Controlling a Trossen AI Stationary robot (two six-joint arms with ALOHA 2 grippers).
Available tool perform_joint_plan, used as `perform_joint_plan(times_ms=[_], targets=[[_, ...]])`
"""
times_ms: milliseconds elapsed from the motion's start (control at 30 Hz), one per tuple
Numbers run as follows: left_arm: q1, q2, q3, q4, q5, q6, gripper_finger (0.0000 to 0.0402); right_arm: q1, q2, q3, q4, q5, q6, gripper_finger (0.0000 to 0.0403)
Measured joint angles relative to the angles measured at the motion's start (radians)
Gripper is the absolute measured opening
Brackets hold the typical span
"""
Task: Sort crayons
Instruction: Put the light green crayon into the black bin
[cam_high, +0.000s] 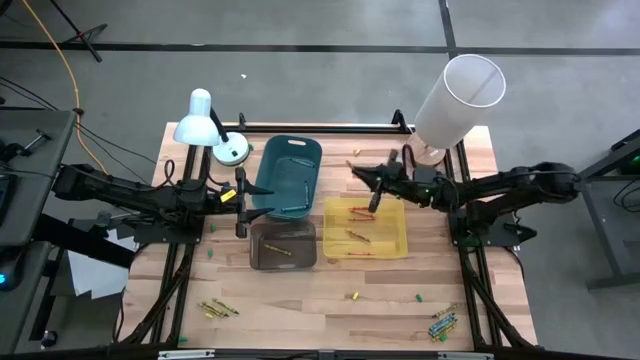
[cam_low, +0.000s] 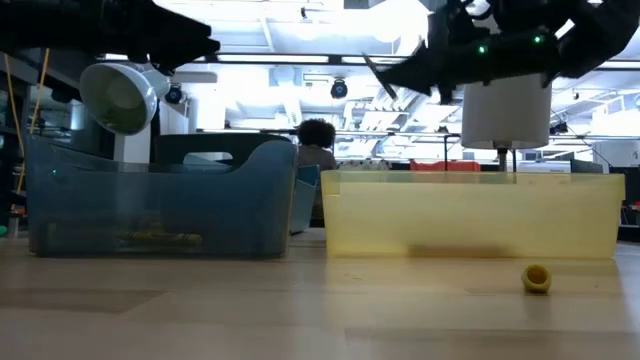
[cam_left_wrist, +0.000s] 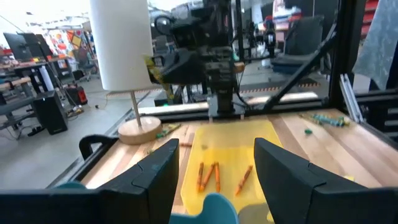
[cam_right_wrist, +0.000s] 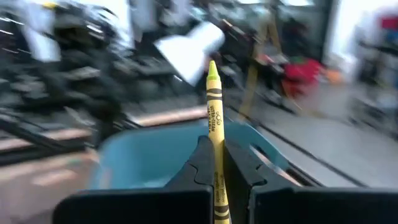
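A yellow crayon (cam_right_wrist: 214, 106) is in my right gripper (cam_high: 362, 176), which is shut on it and hangs above the far left corner of the yellow bin (cam_high: 392, 245), beside the teal bin (cam_high: 290, 160). Orange crayons (cam_left_wrist: 210, 175) lie in the yellow bin. One yellow crayon (cam_high: 278, 250) lies in the dark clear bin (cam_high: 262, 262). Loose crayons lie on the table near its front edge, yellow-green ones (cam_high: 218, 308) at the left and blue ones (cam_high: 443, 322) at the right. My left gripper (cam_high: 240, 203) waits open left of the teal bin. My right gripper pinches the yellow crayon's rear half (cam_right_wrist: 216, 149) between its two fingers. The crayon lies along the fingers, and its pointed front end (cam_right_wrist: 212, 71) sticks out well past the fingertips. The gripper reaches in level from the table's right. The crayon is lifted clear, pointing at the teal bin.
A lamp with a tall white shade (cam_high: 458, 95) stands at the far right, right behind my right gripper. A white desk lamp (cam_high: 205, 122) stands at the far left. Small bits (cam_high: 354, 296) (cam_high: 420, 297) lie on the wood in front of the yellow bin.
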Motion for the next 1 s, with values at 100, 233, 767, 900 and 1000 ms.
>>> perform_joint_plan(times_ms=[100,233,767,900,1000], targets=[[0.0,0.0,0.0,0.015,0.0,0.0,0.0195,0.0,0.068,0.0,0.15,-0.093,-0.016,0.0],[0.0,0.0,0.0,0.014,0.0,0.035,0.0195,-0.001,0.15,0.001,0.326,-0.171,-0.028,0.0],[0.0,0.12,0.0,0.182,-0.074,0.069,0.0195,0.037,0.501,0.401,0.132,-0.416,-0.122,0.0],[0.0,0.18,0.0,0.202,-0.074,0.082,0.0195,0.055,0.603,0.572,0.02,-0.431,-0.141,0.0],[0.0,0.208,0.0,0.231,-0.07,0.078,0.0195,0.059,0.645,0.66,-0.087,-0.431,-0.165,0.0]])
